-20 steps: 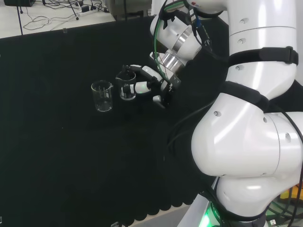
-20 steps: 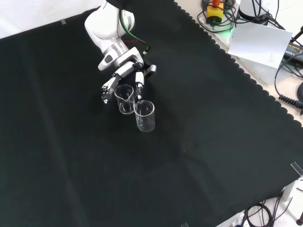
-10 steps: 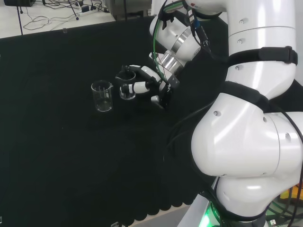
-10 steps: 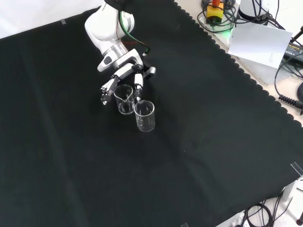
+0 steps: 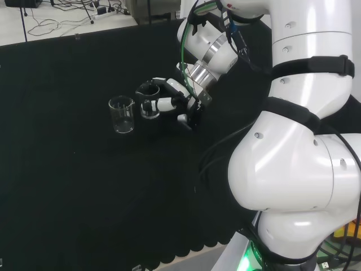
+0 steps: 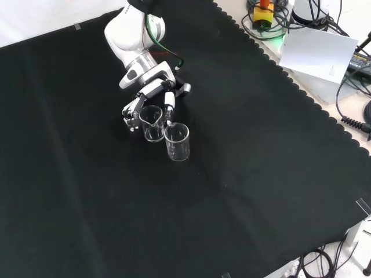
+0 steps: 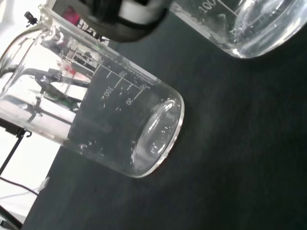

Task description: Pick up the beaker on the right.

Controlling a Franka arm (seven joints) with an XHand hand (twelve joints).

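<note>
Black cloth [image 6: 243, 191] covers the counter; its scalloped edge runs along the front view's right side. Toward the cloth's middle stands a free glass beaker [image 6: 177, 141]. Just behind it, the target beaker [image 6: 152, 122] sits in the hand [image 6: 155, 95], fingers curled round its wall. Beyond the cloth edge: cables [image 6: 353, 116], white paper sheet [image 6: 319, 53].

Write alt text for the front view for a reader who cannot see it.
A black and white robot hand reaches down from the top of the view, fingers curled around a clear glass beaker on black cloth. A second clear beaker stands just below and to its right.
</note>
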